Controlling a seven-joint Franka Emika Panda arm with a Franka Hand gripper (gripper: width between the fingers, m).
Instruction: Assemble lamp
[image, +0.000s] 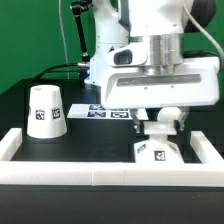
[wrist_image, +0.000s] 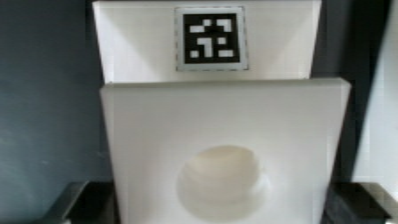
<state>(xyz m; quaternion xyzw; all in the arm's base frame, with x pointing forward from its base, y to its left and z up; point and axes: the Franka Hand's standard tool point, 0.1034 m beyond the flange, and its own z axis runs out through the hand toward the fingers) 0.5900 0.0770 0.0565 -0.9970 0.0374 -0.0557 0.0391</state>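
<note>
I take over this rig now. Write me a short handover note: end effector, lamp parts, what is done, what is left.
End effector: low over the base, fingers on both sides, gripping it.
Base: exterior view's right. Shade: standing apart, exterior view's left.
Done: base is gripped; bulb is still apart from it.
Left: bulb and shade not yet on.

Black tabletop (image: 95, 140), bounded by a white rail (image: 100, 172). Shade (image: 45, 112) stands toward the exterior view's left edge. Base (image: 160, 152) lies beside the near edge. Marker board (image: 105, 113) lies mid-table.
</note>
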